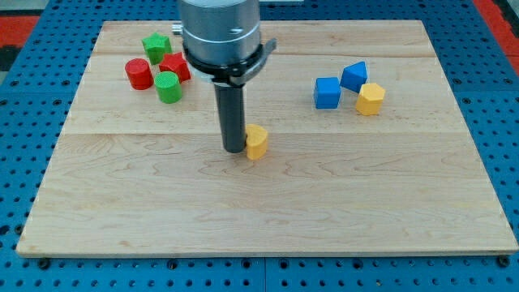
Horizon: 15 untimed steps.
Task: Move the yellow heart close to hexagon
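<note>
The yellow heart (257, 142) lies near the middle of the wooden board (268, 211). My tip (234, 149) rests on the board right against the heart's left side. The yellow hexagon (370, 98) lies towards the view's right, well apart from the heart. A blue cube (327, 92) sits just left of the hexagon, and a second blue block (353, 76) sits above and between them.
At the view's upper left lies a cluster: a green star (156, 45), a red cylinder (139, 74), a red block (174, 66) partly behind the arm, and a green cylinder (168, 87). A blue pegboard (24, 146) surrounds the board.
</note>
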Available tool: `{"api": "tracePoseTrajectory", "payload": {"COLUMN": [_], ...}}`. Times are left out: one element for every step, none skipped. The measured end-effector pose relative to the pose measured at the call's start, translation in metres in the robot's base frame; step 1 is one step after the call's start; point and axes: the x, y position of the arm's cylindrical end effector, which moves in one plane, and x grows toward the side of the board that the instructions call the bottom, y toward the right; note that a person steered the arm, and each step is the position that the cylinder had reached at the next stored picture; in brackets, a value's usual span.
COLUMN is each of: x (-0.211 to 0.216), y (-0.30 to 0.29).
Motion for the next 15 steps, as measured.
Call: {"api": "tracePoseTrajectory", "payload": {"x": [0.001,0.002,0.002,-0.004,0.028,0.039,0.038,0.029,0.008,-0.011,-0.022,0.007,-0.007,-0.043,-0.044], "y": [0.020,0.053,0.092,0.109,0.108,0.112,0.112,0.125,0.137,0.138,0.138,0.123,0.110,0.101,0.101]}}
